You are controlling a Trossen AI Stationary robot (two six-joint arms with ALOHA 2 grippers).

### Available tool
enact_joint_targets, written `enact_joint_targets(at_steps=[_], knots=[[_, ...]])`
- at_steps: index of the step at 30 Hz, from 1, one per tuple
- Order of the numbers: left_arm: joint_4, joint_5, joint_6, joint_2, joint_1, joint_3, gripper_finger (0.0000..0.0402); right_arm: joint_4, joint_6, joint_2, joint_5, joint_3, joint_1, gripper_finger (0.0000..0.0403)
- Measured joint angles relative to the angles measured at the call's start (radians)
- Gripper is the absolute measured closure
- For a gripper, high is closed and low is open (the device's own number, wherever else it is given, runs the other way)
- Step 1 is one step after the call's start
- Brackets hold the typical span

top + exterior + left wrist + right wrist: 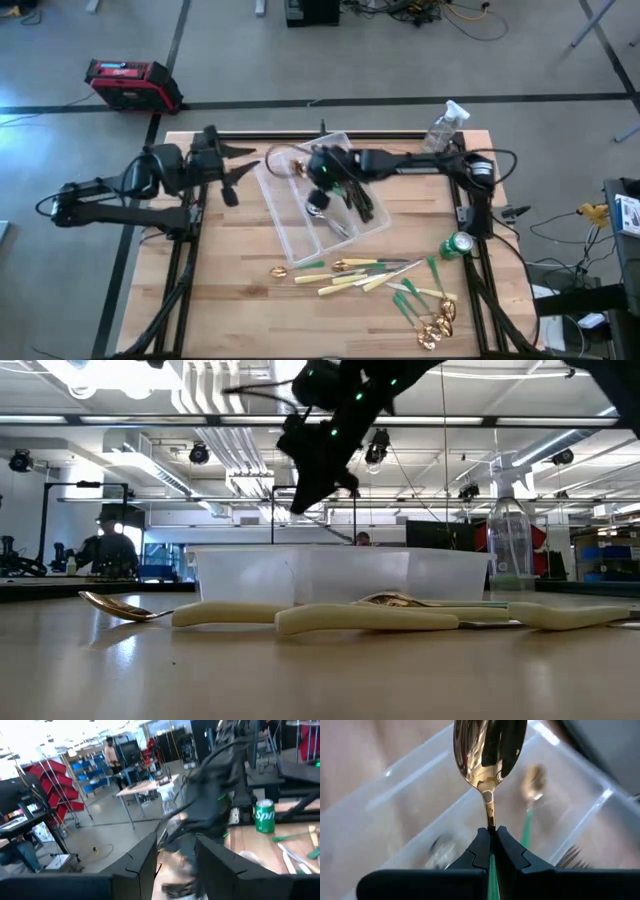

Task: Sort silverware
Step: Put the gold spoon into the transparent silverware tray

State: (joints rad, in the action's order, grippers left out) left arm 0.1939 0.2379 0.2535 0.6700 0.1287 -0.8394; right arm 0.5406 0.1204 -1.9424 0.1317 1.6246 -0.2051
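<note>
The surface (230,290) is pale blond wood. A clear plastic tray (285,225) sits upper centre, and over it the black right claw (491,837) pinches a gold spoon (487,750) with a green handle. Lower right lie cream-yellow knives (345,283), green-handled pieces (405,300) and more gold spoons (438,325). A green can (458,245) stands at right, a clear spray bottle (443,125) upper right, and a red-and-black case (130,84) on grey floor upper left.

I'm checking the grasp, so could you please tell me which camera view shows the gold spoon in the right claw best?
The right wrist view: the gold spoon fills the frame, its neck pinched in the shut right claw above the clear tray. The high view hides it under the arm; the low and left wrist views don't show it clearly.
</note>
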Motion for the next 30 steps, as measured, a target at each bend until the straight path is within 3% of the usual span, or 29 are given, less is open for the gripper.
enact_joint_targets(at_steps=[7,13,21,30], knots=[[0.004,-0.001,0.001,-0.002,-0.001,0.000,0.0283,0.075,0.052,-0.192,-0.077,0.220,-0.090,0.0403],[0.014,-0.001,0.007,0.030,-0.001,0.000,0.0283,0.212,0.053,-0.332,-0.078,0.374,-0.122,0.0401],[0.040,-0.001,0.007,0.040,-0.001,0.000,0.0283,0.216,0.060,-0.395,-0.079,0.405,-0.132,0.0402],[0.046,-0.001,-0.003,0.035,-0.001,0.000,0.0283,0.235,-0.026,-0.375,-0.076,0.404,-0.131,0.0402]])
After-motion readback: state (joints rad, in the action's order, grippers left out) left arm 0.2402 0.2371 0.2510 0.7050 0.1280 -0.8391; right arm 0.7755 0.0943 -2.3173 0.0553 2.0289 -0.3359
